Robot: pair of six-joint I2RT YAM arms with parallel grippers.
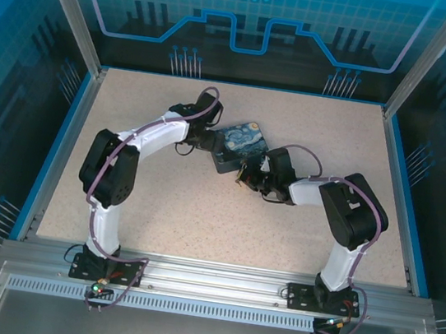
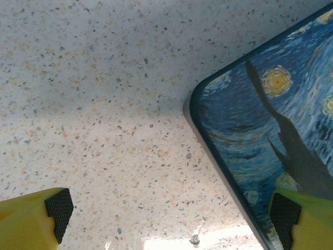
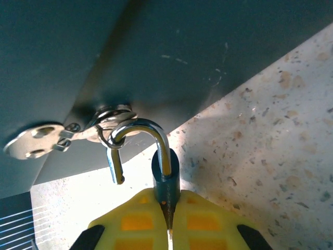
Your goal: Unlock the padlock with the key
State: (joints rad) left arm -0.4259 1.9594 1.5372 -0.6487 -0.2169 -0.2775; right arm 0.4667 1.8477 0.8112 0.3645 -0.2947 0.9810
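The padlock has a dark bluish body, and my right gripper is shut on the key at its bottom, between yellow fingers. Its thin metal shackle stands open: the free end hangs loose at the left while the loop stays hooked through the ring of the silver hasp on the box's dark side. The key shows in part. My left gripper is open at the corner of the night-sky box, one pad over the table, the other pad over the lid.
From above, the box lies mid-table between the left gripper and the right gripper. Speckled tabletop spreads all round, bounded by a blue rim and metal frame posts.
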